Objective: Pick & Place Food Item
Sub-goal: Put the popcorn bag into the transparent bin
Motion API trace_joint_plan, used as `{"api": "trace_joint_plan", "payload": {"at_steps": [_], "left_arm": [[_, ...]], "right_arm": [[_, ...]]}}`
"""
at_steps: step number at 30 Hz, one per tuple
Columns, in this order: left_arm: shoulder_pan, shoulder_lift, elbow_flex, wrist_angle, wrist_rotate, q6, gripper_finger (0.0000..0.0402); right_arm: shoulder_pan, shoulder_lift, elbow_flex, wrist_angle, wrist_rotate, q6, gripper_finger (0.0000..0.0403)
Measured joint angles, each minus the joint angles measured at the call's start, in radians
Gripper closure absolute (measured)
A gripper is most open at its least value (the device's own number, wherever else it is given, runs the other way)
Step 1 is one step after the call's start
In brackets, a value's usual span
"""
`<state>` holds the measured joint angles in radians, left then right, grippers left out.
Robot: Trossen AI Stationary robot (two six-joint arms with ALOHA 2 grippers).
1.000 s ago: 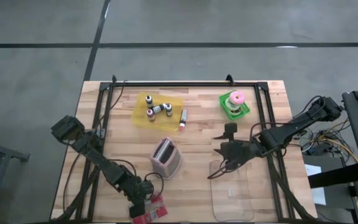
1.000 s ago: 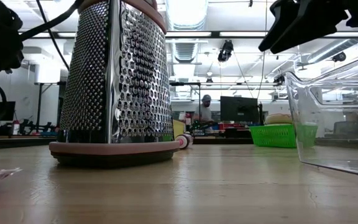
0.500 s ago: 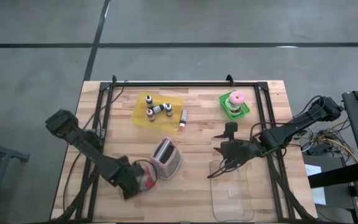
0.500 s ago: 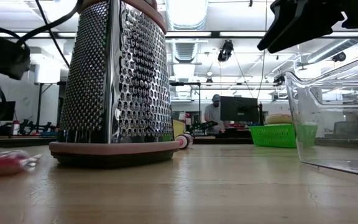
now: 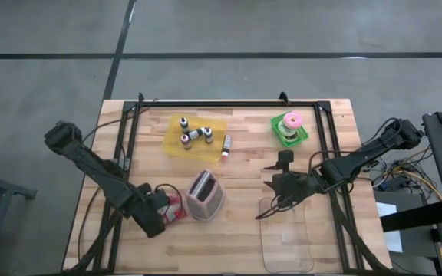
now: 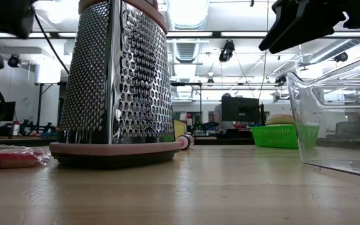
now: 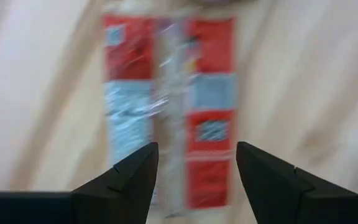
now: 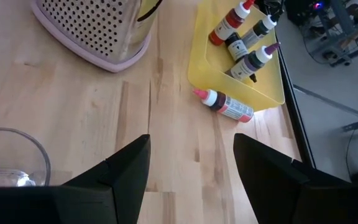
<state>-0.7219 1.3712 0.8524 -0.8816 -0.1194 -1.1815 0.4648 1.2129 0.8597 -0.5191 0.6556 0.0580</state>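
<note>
The food item is a flat clear-wrapped packet with red and blue panels (image 5: 173, 207). It lies flat on the table just left of the metal box grater (image 5: 204, 193), and also shows in the low view (image 6: 8, 157). My left gripper (image 5: 162, 211) is open above the packet's near-left end, and in the left wrist view (image 7: 194, 180) the packet (image 7: 166, 106) shows past the gap between the fingers. My right gripper (image 5: 276, 188) is open and empty, hovering over the far-left rim of a clear plastic container (image 5: 286, 234).
A yellow tray (image 5: 198, 134) with small bottles sits at the far middle, with one bottle (image 5: 225, 146) lying beside it on the table. A green basket holding a pink doughnut (image 5: 290, 129) stands far right. Bare wood lies along the near edge left of the container.
My left gripper has moved from the near edge toward the far edge and a little left. The packet has gone with it from near the front edge to beside the grater, where it lies flat. In the low view the gripper now stands higher than before.
</note>
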Motion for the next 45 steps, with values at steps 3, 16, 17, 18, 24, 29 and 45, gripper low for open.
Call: {"api": "trace_joint_plan", "payload": {"at_steps": [3, 16, 17, 18, 24, 29, 45], "left_arm": [[-0.006, -0.011, -0.006, 0.106, -0.001, -0.012, 0.0179], [-0.027, 0.234, 0.004, 0.216, 0.114, -0.031, 0.0179], [-0.027, 0.253, 0.01, 0.215, 0.124, -0.032, 0.0179], [-0.027, 0.268, 0.018, 0.211, 0.132, -0.032, 0.0179], [-0.028, 0.333, 0.077, 0.145, 0.135, -0.013, 0.0179], [-0.027, 0.358, 0.128, -0.015, 0.198, 0.035, 0.0179], [0.01, -0.017, 0.148, -0.154, -0.005, 0.246, 0.0179]], "right_arm": [[0.0, 0.0, 0.0, -0.001, 0.0, 0.009, 0.0177], [0.0, 0.0, 0.0, -0.004, 0.084, 0.012, 0.0177], [0.0, 0.0, 0.0, -0.005, 0.085, 0.01, 0.0177], [0.0, 0.0, 0.0, -0.006, 0.086, 0.01, 0.0177], [0.0, 0.0, 0.0, -0.006, 0.088, 0.003, 0.0177], [0.0, 0.0, 0.0, -0.008, 0.089, -0.001, 0.0177], [0.0, 0.0, 0.0, -0.008, 0.042, -0.009, 0.0177]]}}
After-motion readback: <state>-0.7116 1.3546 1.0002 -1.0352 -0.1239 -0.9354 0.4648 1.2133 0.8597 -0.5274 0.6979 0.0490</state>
